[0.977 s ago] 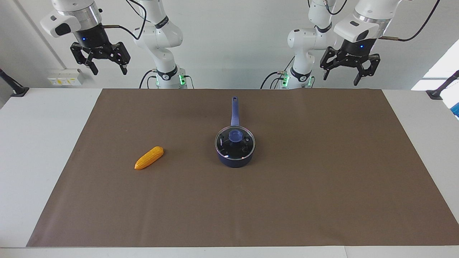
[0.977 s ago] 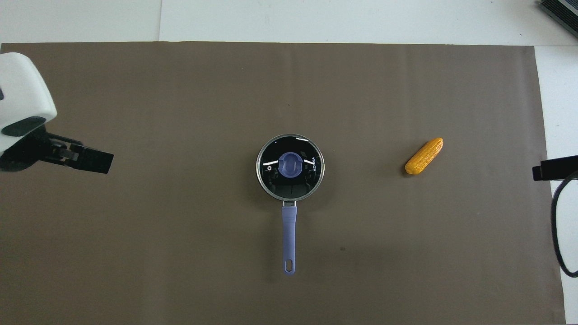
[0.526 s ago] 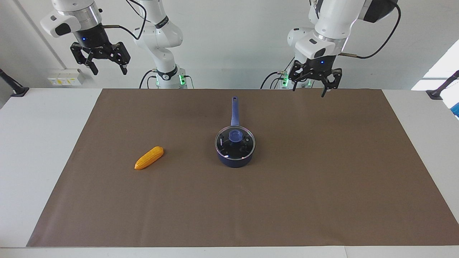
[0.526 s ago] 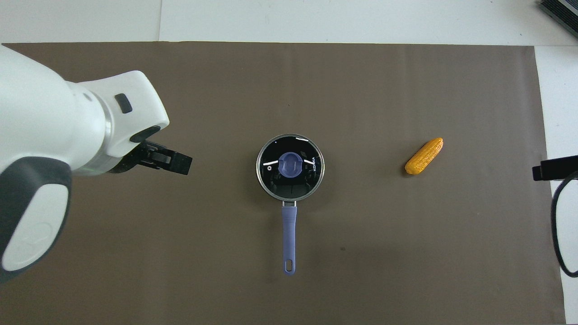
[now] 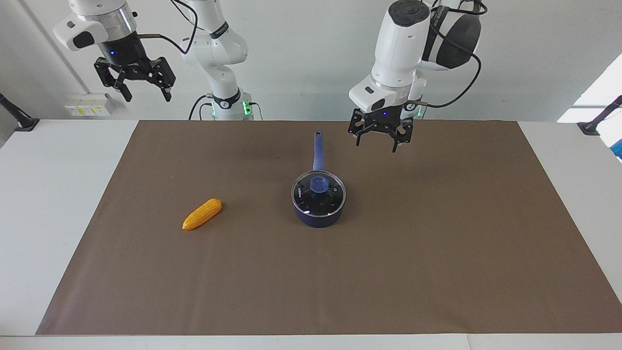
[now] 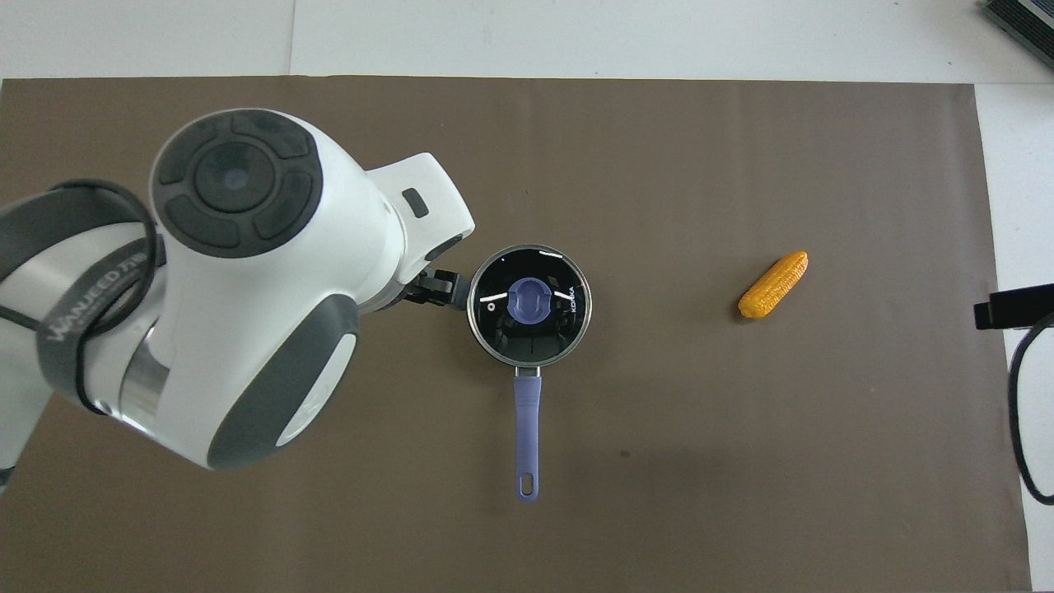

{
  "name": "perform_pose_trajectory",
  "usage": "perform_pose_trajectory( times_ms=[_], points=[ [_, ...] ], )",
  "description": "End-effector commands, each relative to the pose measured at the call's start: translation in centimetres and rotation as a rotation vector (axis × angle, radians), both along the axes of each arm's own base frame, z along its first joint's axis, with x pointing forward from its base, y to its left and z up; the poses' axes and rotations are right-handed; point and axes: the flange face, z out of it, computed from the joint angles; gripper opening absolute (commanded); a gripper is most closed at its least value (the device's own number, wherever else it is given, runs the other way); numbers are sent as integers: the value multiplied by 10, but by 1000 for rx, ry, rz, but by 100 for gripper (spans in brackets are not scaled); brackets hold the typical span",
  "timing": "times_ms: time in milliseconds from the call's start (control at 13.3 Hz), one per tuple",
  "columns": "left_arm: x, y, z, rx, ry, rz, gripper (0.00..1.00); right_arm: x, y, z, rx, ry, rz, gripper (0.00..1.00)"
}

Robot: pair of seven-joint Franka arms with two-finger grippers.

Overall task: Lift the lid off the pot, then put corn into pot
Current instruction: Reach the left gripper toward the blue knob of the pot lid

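The dark blue pot (image 5: 318, 219) stands mid-mat, its long handle (image 6: 527, 420) pointing toward the robots. The glass lid (image 5: 318, 195) with its blue knob (image 6: 529, 301) rests on the pot. The yellow-orange corn (image 5: 201, 214) lies on the mat toward the right arm's end, also seen from overhead (image 6: 772, 285). My left gripper (image 5: 376, 145) hangs open and holds nothing, in the air over the mat beside the pot and apart from it. In the overhead view the arm hides most of it. My right gripper (image 5: 147, 96) waits open, high over its own end.
A brown mat (image 5: 437, 272) covers most of the white table (image 5: 43, 204). Black mounts sit at the table's corners by the robots (image 5: 590, 127) (image 5: 22, 124). A cable loop (image 6: 1021, 412) hangs at the overhead view's edge.
My left arm has swung in from its end of the table toward the pot and come lower, still open. The right gripper, pot, lid and corn have stayed put.
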Motion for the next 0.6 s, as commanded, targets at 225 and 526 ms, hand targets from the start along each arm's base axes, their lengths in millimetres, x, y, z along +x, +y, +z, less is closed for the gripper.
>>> perform_pose_trajectory(
  times_ms=[225, 526],
  points=[
    [2, -65, -61, 17, -60, 93, 100, 8, 21, -37, 2, -19, -77, 100],
    [-5, -106, -101, -11, -54, 156, 100, 29, 27, -104, 6, -47, -155, 100]
  ],
)
